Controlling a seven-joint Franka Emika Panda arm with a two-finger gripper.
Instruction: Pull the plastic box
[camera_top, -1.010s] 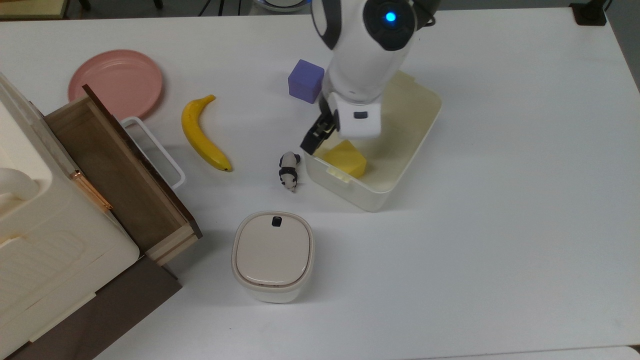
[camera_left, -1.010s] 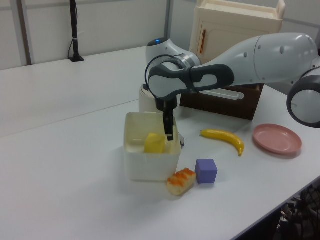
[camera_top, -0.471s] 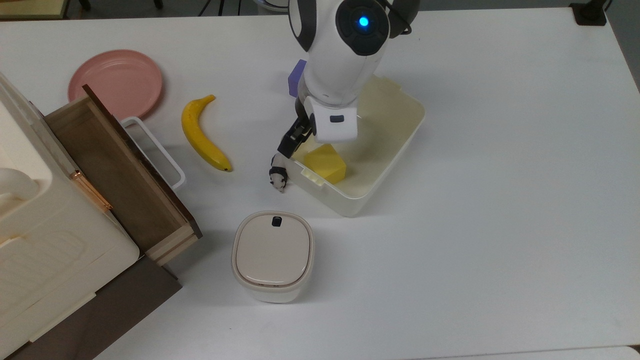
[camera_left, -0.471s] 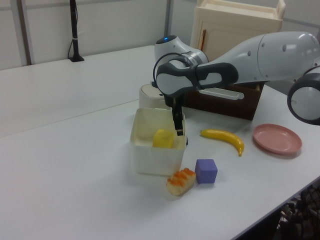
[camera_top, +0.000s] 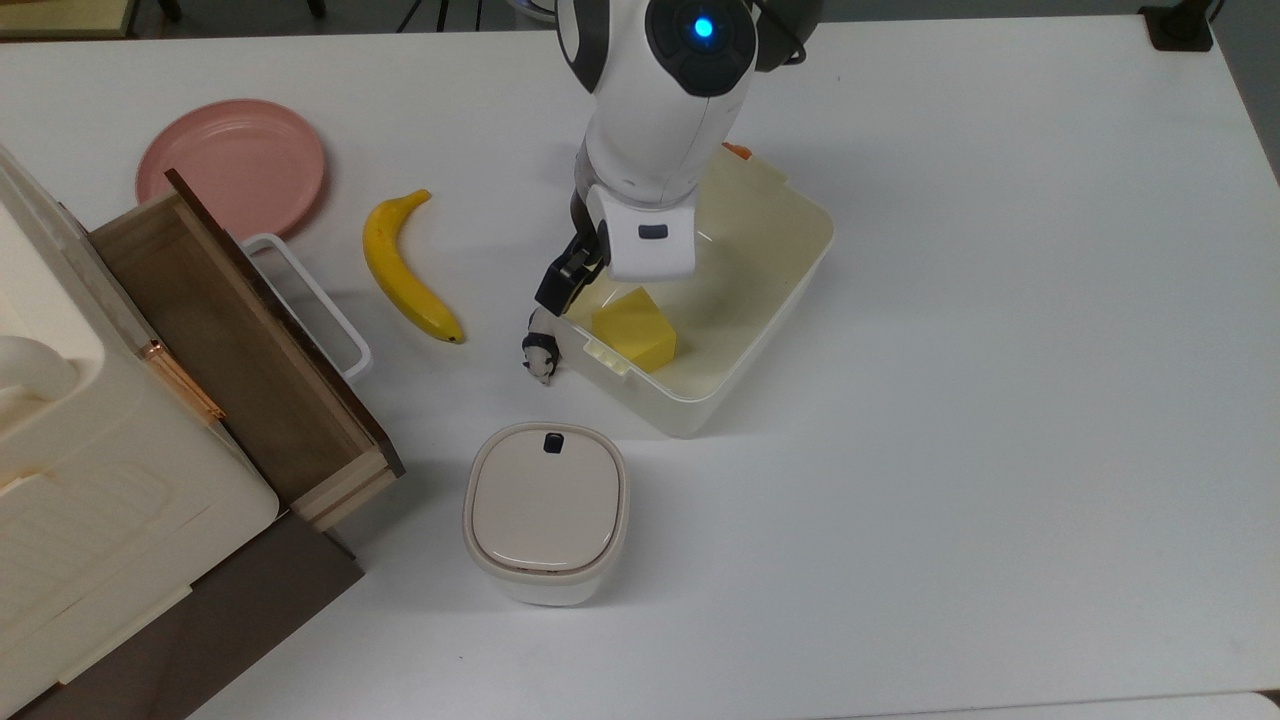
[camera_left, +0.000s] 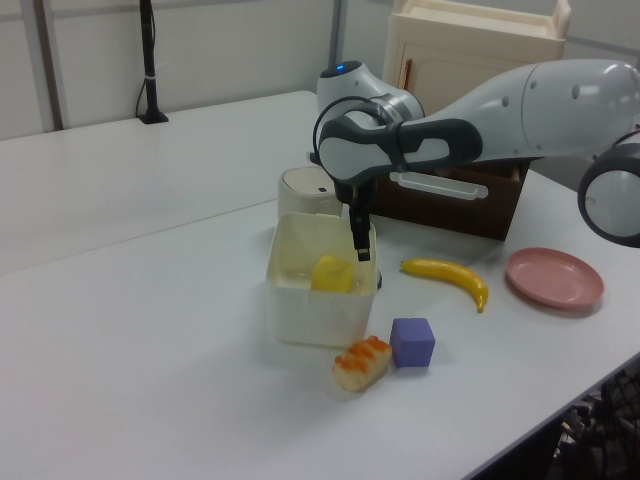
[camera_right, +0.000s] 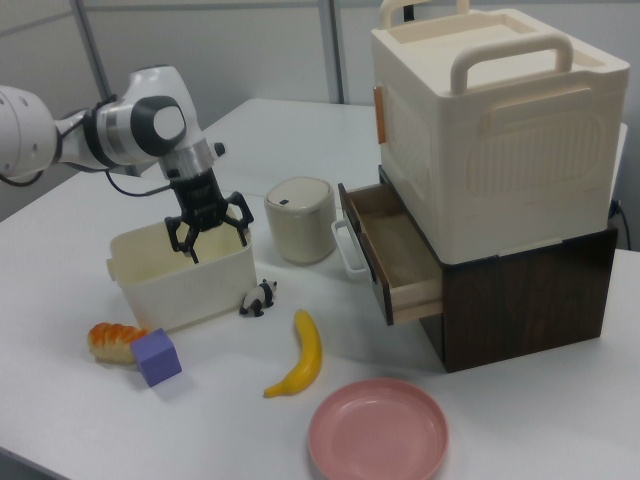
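It looked like a robotics lab. A white robot arm (camera_left: 520, 100) worked over a wide white surface (camera_top: 1000, 400) strewn with toy props, with partition panels (camera_left: 240, 45) behind.

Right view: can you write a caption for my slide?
Robot gripper with spread jaws hooks the plastic box wall beside a toy panda.
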